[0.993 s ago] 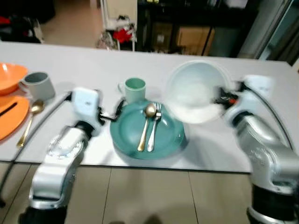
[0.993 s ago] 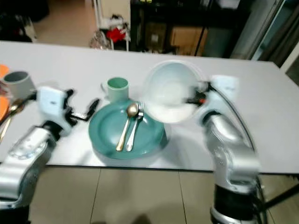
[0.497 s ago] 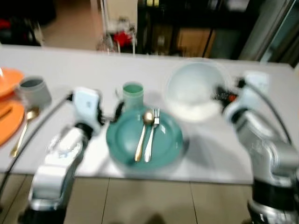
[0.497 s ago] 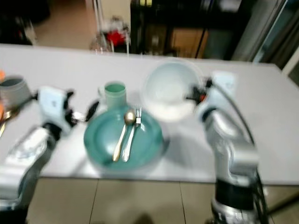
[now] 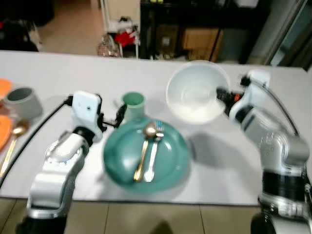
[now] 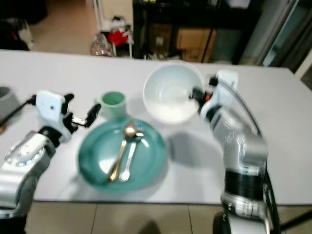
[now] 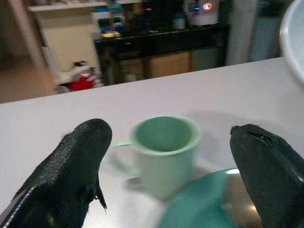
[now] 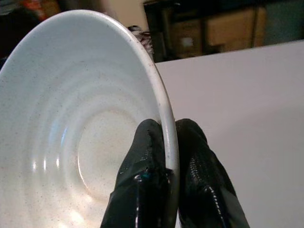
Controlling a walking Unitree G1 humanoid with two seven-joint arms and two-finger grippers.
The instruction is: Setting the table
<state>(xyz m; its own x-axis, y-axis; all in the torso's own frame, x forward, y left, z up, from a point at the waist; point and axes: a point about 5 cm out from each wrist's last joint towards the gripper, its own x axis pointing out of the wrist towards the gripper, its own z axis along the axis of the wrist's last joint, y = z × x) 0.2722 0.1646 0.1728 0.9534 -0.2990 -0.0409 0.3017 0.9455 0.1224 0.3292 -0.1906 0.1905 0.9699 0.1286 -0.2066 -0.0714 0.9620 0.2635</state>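
Left eye view gave me the table (image 5: 273, 185) first, pale grey and running across the whole frame. On it, nearest the front edge, sat the teal plate (image 5: 122, 161), with a gold spoon (image 5: 143, 152) and a silver fork (image 5: 152, 156) lying side by side in it, handles toward me. At 12 o'clock from the plate, just beside its rim, stood the green mug (image 5: 133, 104). Far out at 9 o'clock were a grey cup (image 5: 20, 101) and another gold spoon, blurred, well apart from the setting.

The bowl (image 5: 195, 95), white and tilted so its inside faced me, was held up at about 1 o'clock from the plate. My right gripper (image 8: 166, 164) was pinched closed on its rim, one finger inside and one outside; the right wrist view showed that clearly. Whether the bowl's lower edge touched the table I could not tell.

My left gripper (image 7: 168, 156) stood spread wide and empty, aimed at the mug, which sat between the fingers' line but beyond their tips.

I judged the step in hand to be placing the bowl. The next move called for levelling it, lowering it onto the plate or beside it without knocking the cutlery, then releasing the rim.
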